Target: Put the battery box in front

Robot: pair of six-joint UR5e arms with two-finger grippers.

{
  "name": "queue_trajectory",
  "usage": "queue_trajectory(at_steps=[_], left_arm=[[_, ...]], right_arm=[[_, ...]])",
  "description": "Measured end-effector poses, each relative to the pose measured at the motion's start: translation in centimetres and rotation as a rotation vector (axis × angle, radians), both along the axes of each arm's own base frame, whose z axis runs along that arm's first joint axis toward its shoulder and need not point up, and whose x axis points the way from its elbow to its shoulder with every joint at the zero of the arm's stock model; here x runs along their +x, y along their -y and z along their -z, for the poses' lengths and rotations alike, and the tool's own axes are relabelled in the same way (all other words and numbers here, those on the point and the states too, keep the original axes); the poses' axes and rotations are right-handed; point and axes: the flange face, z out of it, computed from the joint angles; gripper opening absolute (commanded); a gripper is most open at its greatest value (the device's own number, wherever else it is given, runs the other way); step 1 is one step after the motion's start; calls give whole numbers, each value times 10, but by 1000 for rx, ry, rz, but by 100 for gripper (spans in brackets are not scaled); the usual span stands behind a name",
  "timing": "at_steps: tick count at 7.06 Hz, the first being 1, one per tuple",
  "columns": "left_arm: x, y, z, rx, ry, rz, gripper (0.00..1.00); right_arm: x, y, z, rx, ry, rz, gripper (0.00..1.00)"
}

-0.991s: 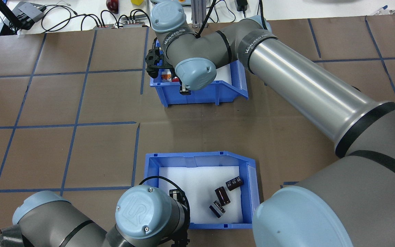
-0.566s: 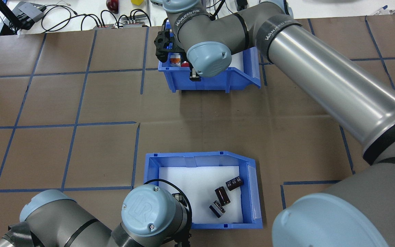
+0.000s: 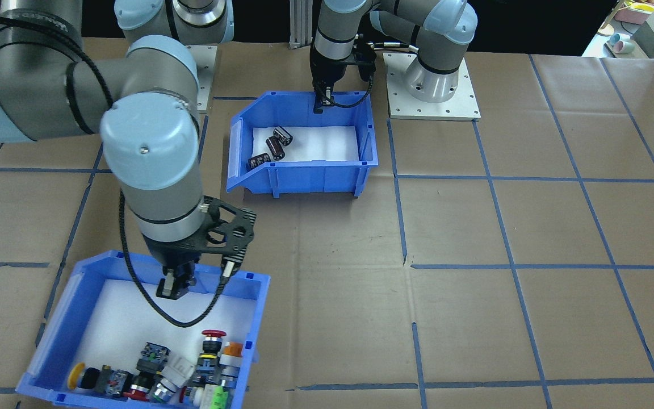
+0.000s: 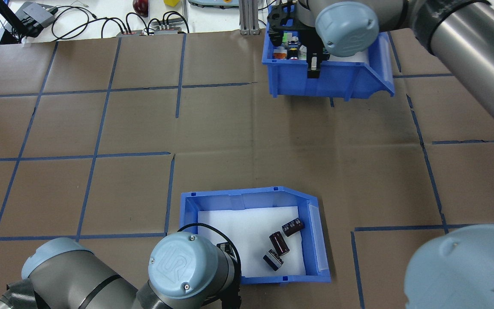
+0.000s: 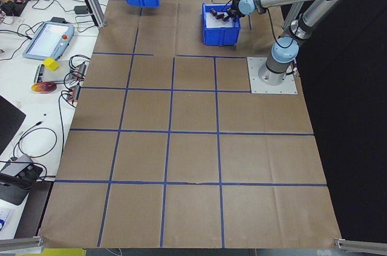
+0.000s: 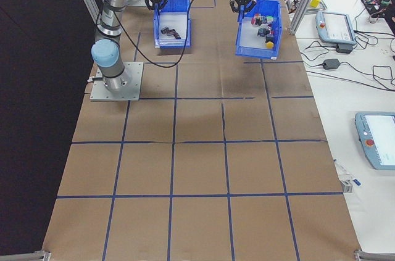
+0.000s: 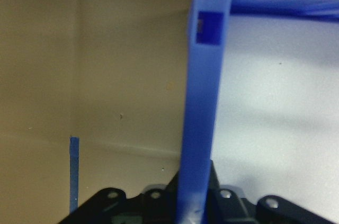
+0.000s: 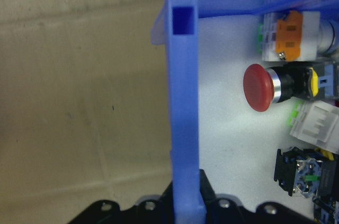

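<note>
Looking down from behind the robot, we find the battery box (image 4: 253, 236) at the near edge of the worktop (image 4: 101, 128), close to the robot's base, its white liner holding three dark cylinders (image 4: 281, 246) bunched toward its sloped-cut side. The left hand (image 3: 321, 105) is closed on that box's wall: the overhead view hides it under the wrist, but the front-facing view shows it pinching the rim on the robot's side, and the left wrist camera shows the blue wall running straight up between its fingers.

Farther out, near the worktop's far edge, we see the second blue bin (image 4: 328, 79) with the right hand (image 4: 313, 68) clamped on its near wall. The right wrist camera confirms that grip, with the wall between the fingers, and alone shows the contents sharply: a red mushroom button (image 8: 259, 87) and an orange-and-white switch (image 8: 288, 36) lying on the liner. The right side, overhead and front-facing views suggest this bin hangs above the worktop; the front-facing view shows its switches crowded at the end away from the hand.
</note>
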Motion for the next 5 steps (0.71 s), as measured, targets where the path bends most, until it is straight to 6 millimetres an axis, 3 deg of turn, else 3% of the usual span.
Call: queue_trajectory(at_steps=[3, 5], left_arm=[[18, 23, -44, -89, -11, 71, 0], [60, 69, -61, -111, 1, 41, 0]], right_arm=[[-103, -37, -6, 43, -8, -54, 8], [-153, -70, -7, 68, -1, -94, 8]])
